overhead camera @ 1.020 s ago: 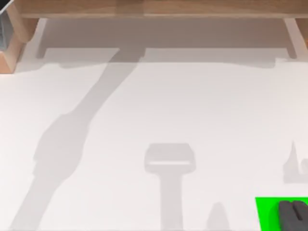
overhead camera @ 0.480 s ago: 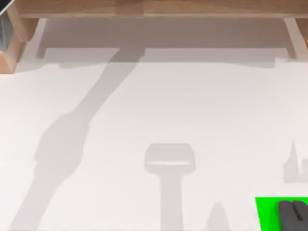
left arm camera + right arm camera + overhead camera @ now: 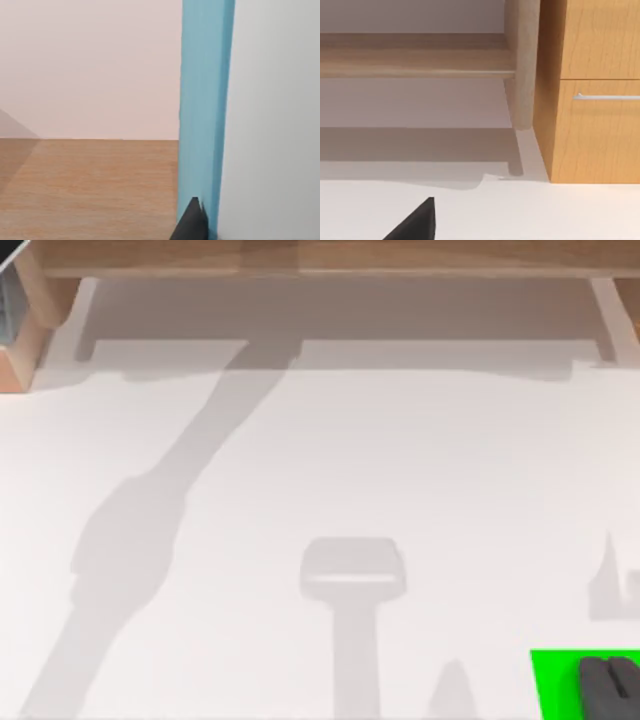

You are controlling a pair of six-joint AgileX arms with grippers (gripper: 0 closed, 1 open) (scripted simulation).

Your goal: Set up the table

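Computer mouse [image 3: 610,687], frame-cropped, on green patch [image 3: 555,680] on table [image 3: 400,460].

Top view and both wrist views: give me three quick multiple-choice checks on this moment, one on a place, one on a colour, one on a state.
1. Where on the table is the green patch?
A. near right corner of the top view
B. far left corner
C. centre

2. What colour is the upright panel in the left wrist view?
A. red
B. light blue
C. black

3. How is the drawer with the metal handle in the right wrist view?
A. pulled fully out
B. removed
C. closed, flush with the cabinet front

Answers:
1 A, the patch sits at the bottom right edge of the top view, with a dark computer mouse on it.
2 B, a light blue strip runs from top to bottom there.
3 C, the drawer front lies level with the panel above it.
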